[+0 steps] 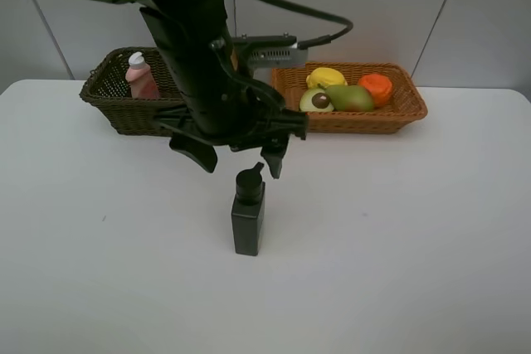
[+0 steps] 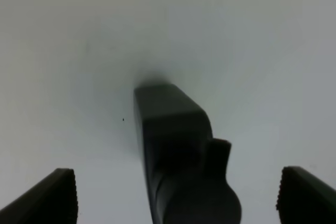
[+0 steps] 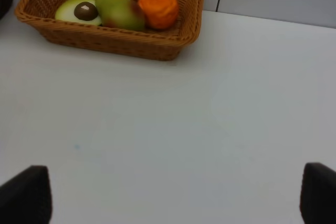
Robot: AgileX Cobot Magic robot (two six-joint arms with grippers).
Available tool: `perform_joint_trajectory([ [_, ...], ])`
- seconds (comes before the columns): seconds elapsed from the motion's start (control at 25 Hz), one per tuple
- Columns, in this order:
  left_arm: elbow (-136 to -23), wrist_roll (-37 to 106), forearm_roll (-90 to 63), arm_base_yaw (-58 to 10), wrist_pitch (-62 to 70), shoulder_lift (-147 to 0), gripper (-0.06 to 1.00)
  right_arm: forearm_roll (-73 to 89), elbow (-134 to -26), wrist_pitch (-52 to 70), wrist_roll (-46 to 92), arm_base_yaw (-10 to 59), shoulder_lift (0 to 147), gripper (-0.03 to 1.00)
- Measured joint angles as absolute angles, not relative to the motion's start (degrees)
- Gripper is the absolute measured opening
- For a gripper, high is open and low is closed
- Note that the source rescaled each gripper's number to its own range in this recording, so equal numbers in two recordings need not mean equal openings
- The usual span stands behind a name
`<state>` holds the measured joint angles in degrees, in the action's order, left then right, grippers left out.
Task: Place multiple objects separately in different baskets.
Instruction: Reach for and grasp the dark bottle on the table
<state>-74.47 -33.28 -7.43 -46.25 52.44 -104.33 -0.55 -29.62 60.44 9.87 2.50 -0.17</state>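
Currently, far left at the back of the white counter [image 1: 99, 271]: dark olive-brown basket [image 1: 104, 93] with the peach-pink bottle [image 1: 141, 77] upright inside, white cap on top; rest of its contents blocked by the left arm. Left gripper [image 1: 239, 157] hangs just above the dark pump bottle [image 1: 248, 215], fingers spread wide, one on each side of the pump head, not touching it in the wrist view. That bottle stands upright on the counter, centre, well in front of both baskets. Right of the arm: orange-tan basket [image 1: 406, 105] at the back, beside the dark one. It holds the toy lemon [image 1: 325, 77] at the rear, avocado half [image 1: 315, 100] pit-up at the front left, pear [image 1: 350, 97] lying next to it, orange [image 1: 376, 88] on the right end. Right gripper [image 3: 173, 195] shows only in its wrist view: spread wide, nothing between the fingers, bare counter below it, orange-tan basket ahead.
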Motion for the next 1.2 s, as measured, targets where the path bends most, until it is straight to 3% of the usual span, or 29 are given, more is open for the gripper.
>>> perform_joint_trajectory([
  [1.2,-74.5,-32.4,-9.3,-49.7,51.2,-112.9,1.00,-0.6,-29.6,60.4,9.9,2.5,-0.2,1.00],
])
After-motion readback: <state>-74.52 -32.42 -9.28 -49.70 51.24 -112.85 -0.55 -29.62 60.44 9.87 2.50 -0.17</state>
